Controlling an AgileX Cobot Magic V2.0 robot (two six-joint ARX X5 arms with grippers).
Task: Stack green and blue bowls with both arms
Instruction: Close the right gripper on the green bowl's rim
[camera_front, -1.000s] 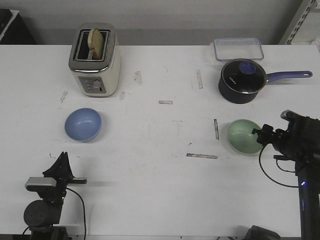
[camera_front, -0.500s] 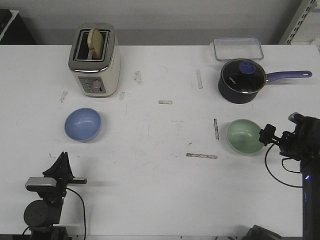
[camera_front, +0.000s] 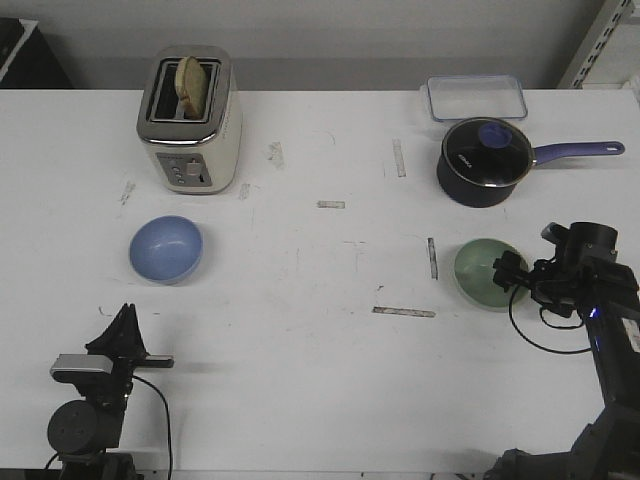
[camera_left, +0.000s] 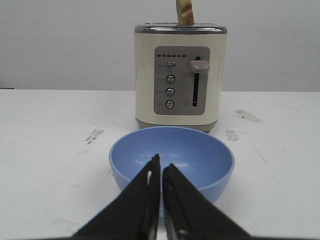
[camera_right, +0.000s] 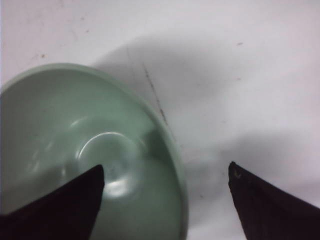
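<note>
The periwinkle blue bowl (camera_front: 165, 249) sits on the left of the white table, in front of the toaster. My left gripper (camera_front: 125, 313) is shut and empty, near the table's front edge and short of the bowl. In the left wrist view its closed tips (camera_left: 160, 163) point at the blue bowl (camera_left: 190, 150). The mint green bowl (camera_front: 482, 270) sits on the right. My right gripper (camera_front: 510, 272) is open over its right rim. In the right wrist view (camera_right: 166, 172) one finger is over the green bowl's (camera_right: 75, 130) inside and the other is outside it.
A cream toaster (camera_front: 190, 120) with a bread slice stands at the back left. A dark navy saucepan (camera_front: 485, 160) with a long handle and a clear container (camera_front: 476, 97) stand at the back right. Tape marks dot the table (camera_front: 320, 330).
My right gripper drew back to the right off the green bowl, then came left again and now straddles its right rim. The left arm and both bowls have not moved.
</note>
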